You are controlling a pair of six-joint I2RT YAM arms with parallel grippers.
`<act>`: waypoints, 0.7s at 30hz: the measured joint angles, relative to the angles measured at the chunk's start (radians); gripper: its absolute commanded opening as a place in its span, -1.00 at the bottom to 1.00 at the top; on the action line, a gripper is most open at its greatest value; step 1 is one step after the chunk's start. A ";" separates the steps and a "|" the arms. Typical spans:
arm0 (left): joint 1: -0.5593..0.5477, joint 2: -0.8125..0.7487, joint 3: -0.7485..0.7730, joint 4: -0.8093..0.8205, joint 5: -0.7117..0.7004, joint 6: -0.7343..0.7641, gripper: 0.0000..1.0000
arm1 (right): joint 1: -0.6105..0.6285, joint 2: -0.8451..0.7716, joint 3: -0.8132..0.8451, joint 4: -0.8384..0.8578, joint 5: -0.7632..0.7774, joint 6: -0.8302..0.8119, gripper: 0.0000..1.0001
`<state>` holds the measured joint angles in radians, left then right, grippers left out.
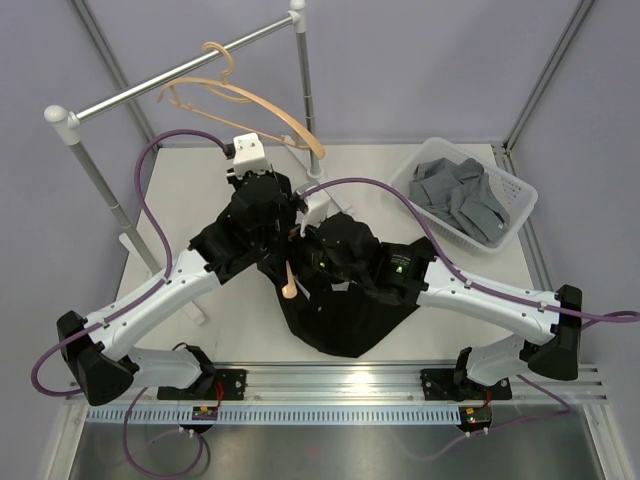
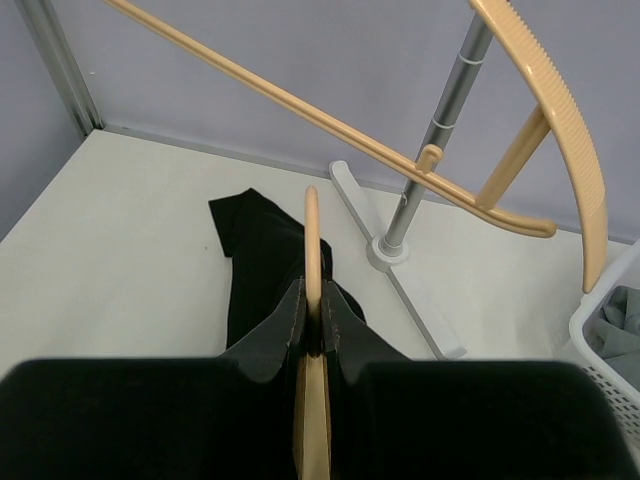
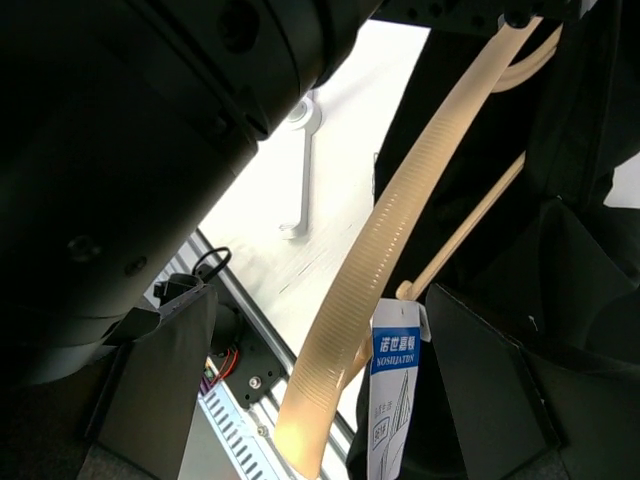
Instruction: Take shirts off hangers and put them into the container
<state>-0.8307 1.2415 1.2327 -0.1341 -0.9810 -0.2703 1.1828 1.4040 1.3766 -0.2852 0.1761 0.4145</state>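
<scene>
Your left jaws are pressing together on the thin edge of the held hanger (image 2: 312, 240), a smooth tan plastic piece that is standing up between the dark pads. That hanger is sitting inside the black shirt (image 1: 345, 310), a floppy matte cloth that is lying crumpled in folds on the pale counter (image 1: 195, 195), between your two arms. Your right jaws are standing spread wide. The hanger's broad, finely ribbed curved arm is passing through the gap between them, and neither pad is clearly touching it. A card tag (image 3: 397, 370) is hanging from the hanger beside that arm. It is showing a blue panel with white characters and a line of capitals, but you are looking at print too small to read with confidence. The bare hanger (image 2: 572, 120), with the same ribbed tan curve and a slim crossbar, is hanging from the grey metal rail (image 1: 190, 65). The grey shirt (image 1: 462, 200) is lying bunched inside the white slotted plastic basket (image 2: 612, 365) at the counter's far right corner.
</scene>
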 measured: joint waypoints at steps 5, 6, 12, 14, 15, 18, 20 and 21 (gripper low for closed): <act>0.005 0.000 0.000 0.000 -0.002 0.000 -1.00 | 0.012 0.007 0.005 0.000 0.035 0.002 0.65; 0.005 0.000 0.000 0.000 -0.003 0.000 -1.00 | 0.014 0.008 0.006 0.000 0.043 0.002 0.59; 0.015 0.000 0.000 -0.002 -0.012 0.000 -1.00 | 0.022 0.020 0.012 0.004 0.074 0.005 0.39; 0.016 0.000 0.000 -0.002 -0.016 0.000 -1.00 | 0.023 0.020 0.011 0.006 0.079 0.006 0.39; 0.016 0.000 0.000 -0.002 -0.018 0.000 -1.00 | 0.023 0.020 0.008 0.010 0.081 0.008 0.39; 0.016 0.000 0.000 -0.002 -0.023 0.002 -1.00 | 0.023 0.008 -0.034 0.056 0.089 0.013 0.40; 0.016 0.000 0.000 -0.002 -0.027 0.004 -1.00 | 0.022 -0.005 -0.079 0.089 0.099 0.022 0.40; 0.016 0.000 0.000 -0.002 -0.027 0.004 -1.00 | 0.022 -0.010 -0.101 0.099 0.103 0.027 0.40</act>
<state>-0.8150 1.2411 1.2327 -0.1356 -1.0084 -0.2665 1.2045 1.3941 1.2751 -0.1864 0.2790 0.4416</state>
